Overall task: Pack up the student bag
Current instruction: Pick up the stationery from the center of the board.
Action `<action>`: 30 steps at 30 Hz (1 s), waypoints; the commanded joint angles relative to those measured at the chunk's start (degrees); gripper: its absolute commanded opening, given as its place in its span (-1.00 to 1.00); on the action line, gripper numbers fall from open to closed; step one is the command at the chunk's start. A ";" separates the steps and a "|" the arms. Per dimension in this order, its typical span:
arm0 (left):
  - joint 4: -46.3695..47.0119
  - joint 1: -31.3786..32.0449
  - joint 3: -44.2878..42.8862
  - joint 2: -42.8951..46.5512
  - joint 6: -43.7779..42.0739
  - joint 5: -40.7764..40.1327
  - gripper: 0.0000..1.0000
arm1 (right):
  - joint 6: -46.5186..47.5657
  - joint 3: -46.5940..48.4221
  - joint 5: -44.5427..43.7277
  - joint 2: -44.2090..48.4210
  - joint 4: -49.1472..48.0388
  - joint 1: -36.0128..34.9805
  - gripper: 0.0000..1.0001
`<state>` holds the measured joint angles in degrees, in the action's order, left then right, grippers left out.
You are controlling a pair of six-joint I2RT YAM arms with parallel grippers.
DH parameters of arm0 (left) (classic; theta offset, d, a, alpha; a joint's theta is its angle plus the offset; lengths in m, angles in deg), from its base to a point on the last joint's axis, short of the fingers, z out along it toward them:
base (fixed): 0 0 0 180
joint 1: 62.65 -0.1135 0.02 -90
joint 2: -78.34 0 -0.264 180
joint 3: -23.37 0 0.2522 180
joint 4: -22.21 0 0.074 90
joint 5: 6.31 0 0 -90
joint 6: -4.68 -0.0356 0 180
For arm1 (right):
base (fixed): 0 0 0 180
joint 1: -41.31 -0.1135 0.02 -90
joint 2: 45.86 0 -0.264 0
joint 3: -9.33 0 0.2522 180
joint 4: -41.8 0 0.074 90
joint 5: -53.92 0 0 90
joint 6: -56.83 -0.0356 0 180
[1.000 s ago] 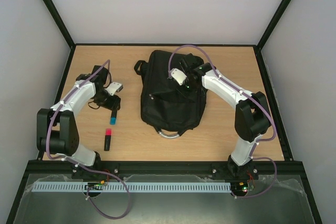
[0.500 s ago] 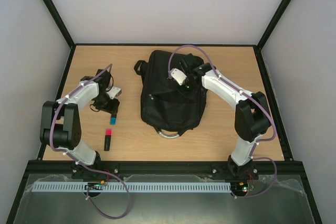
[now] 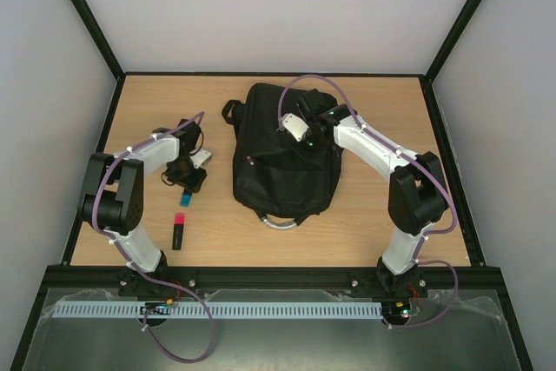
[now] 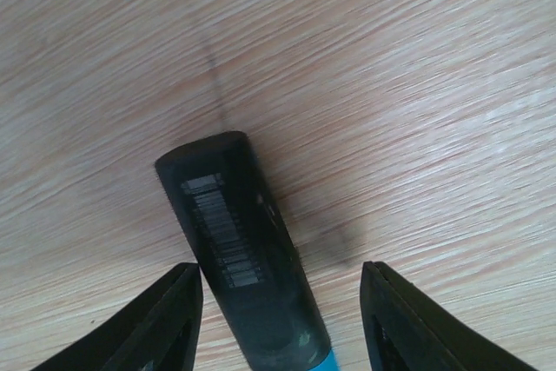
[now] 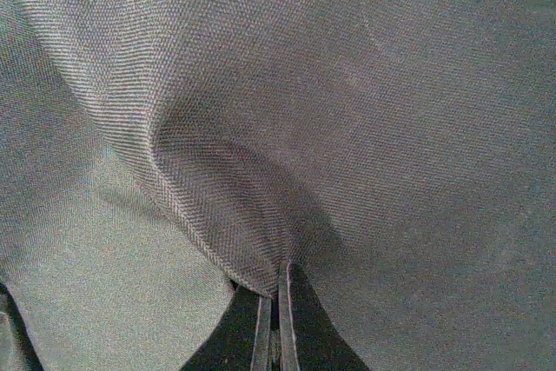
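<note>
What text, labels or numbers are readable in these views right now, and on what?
Nothing readable as text.
Barcode label on the black highlighter with a blue end: bars only, any digits too blurred to read.
Student bag: no lettering visible.
Red-capped highlighter: too small to tell.

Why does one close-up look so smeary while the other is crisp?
Left wrist view: the table grain streaks and the marker is soft, perhaps motion blur; right wrist view: the bag weave is crisp; top view: even light, faint shadows.
</note>
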<state>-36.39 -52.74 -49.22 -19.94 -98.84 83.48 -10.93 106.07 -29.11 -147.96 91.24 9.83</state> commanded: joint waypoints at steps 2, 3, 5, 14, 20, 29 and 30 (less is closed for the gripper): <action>0.59 1.87 0.00 -1.02 -0.04 -3.10 0.02 | -0.14 -0.38 -0.54 0.70 2.50 -0.33 -0.98; 0.53 1.87 0.15 -1.03 -0.28 -3.50 0.01 | -0.10 -0.47 -0.51 0.82 2.47 -0.33 -0.98; 0.46 1.71 0.50 -0.76 -0.89 -4.26 0.00 | -0.09 -0.60 -0.54 1.01 2.55 -0.33 -0.98; -0.08 -0.59 2.08 0.73 -4.41 -4.53 -0.13 | -0.35 -0.19 -0.04 0.56 2.50 -0.33 -0.98; -2.61 -0.79 1.70 -0.64 -5.25 -0.20 -0.34 | -0.45 0.33 0.25 0.24 2.58 -0.33 -0.98; -4.82 -0.79 -2.18 1.44 -6.17 -0.11 -0.63 | -0.68 1.15 0.62 1.04 3.11 -0.33 -0.98; -5.41 -0.77 -3.34 2.26 -6.40 0.12 -0.65 | -0.75 1.45 0.82 1.22 3.28 -0.33 -0.98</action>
<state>-38.32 -53.35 -48.41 -20.18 -104.19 82.61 -10.93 106.07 -29.25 -147.96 91.24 9.79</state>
